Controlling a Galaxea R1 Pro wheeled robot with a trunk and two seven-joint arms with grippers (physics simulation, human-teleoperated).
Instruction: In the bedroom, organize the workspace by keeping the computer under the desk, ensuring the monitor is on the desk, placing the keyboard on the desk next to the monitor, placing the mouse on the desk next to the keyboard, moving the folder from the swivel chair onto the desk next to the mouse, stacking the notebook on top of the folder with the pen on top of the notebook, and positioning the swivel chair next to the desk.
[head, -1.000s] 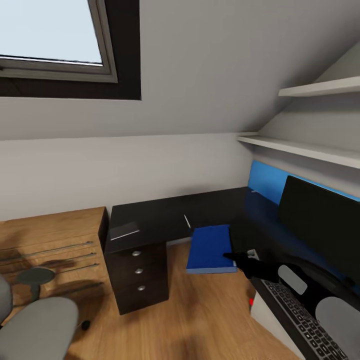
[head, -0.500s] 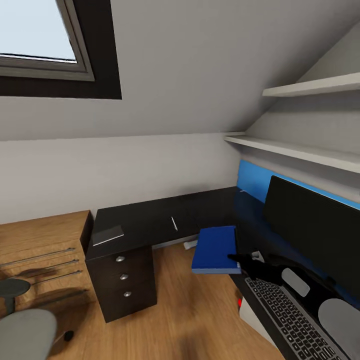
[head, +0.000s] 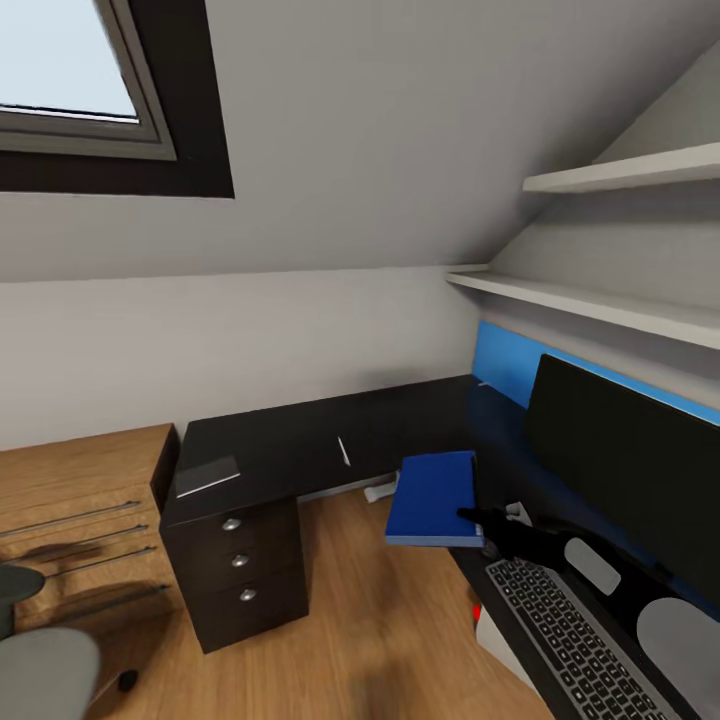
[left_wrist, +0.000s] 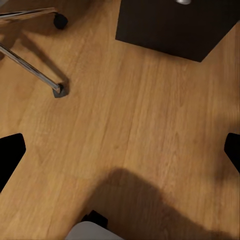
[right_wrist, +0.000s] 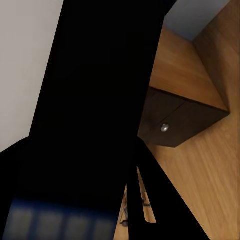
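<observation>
Folder (head: 432, 496) seemingly slightly rightward, lengthwise deskward.

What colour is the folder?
Bright blue; the folder shows best in the head view.

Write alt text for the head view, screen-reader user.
The right gripper holds a blue folder at the edge of a black L-shaped desk, with a keyboard and monitor to its right. A notebook and pen lie on the desk's far wing.
</observation>
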